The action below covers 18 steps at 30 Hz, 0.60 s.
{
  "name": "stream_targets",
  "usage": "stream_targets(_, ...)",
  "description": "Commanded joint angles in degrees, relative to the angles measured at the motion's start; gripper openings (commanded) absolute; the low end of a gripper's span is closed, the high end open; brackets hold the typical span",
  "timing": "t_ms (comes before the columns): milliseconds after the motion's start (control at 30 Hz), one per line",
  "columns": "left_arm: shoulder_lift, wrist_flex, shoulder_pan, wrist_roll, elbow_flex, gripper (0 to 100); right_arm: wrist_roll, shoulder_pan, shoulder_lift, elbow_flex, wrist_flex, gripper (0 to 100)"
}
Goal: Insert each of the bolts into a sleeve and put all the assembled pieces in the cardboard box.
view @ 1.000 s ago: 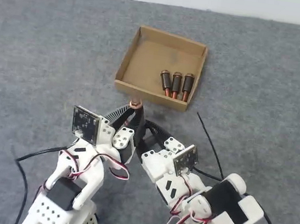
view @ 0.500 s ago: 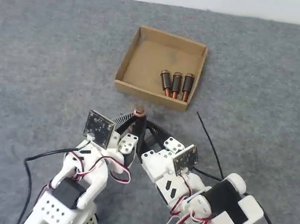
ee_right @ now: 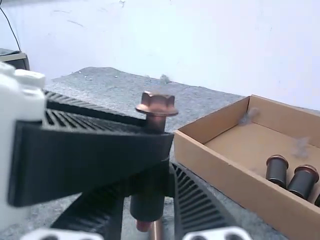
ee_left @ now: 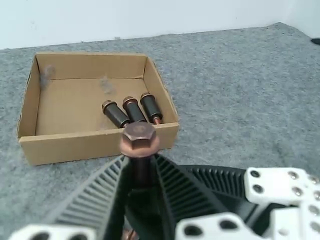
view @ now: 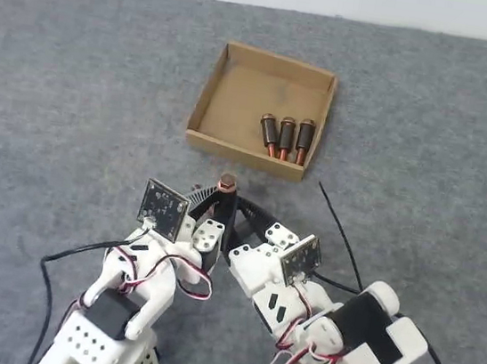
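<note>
A copper hex-head bolt point(view: 227, 181) stands upright just in front of the cardboard box point(view: 243, 156). My left gripper point(view: 221, 195) is shut on its shaft below the head point(ee_left: 140, 139). My right gripper point(ee_right: 148, 202) is shut on a black sleeve point(ee_right: 148, 192) lower on the same bolt, and the copper tip pokes out beneath it. The two grippers meet at one spot, the left one's ribbed fingers point(ee_right: 95, 150) crossing above the right one's. Three assembled pieces point(view: 286, 137) lie side by side in the box's near right corner.
Grey carpet covers the table. The box point(ee_left: 75, 145) has bare floor on its left side. A black cable point(view: 343, 240) runs over the carpet to the right of the arms, another point(view: 42, 281) to the left.
The left arm has lowered its gripper a little and turned it slightly, still holding the bolt. The right arm has kept still.
</note>
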Motion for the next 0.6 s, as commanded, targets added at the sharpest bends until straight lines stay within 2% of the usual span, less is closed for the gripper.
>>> stream_targets(0, -0.79, 0.35, -0.44, -0.44, -0.48, 7, 0.62, 1.89, -3.12, 0.97, -0.48, 0.8)
stream_targets(133, -0.79, 1.93, -0.35, -0.44, -0.48, 13, 0.62, 2.51, -2.86, 0.88, -2.59, 0.7)
stream_targets(567, -0.88, 2.02, -0.26, -0.44, -0.84, 13, 0.62, 2.51, -2.68, 0.79, -3.56, 0.7)
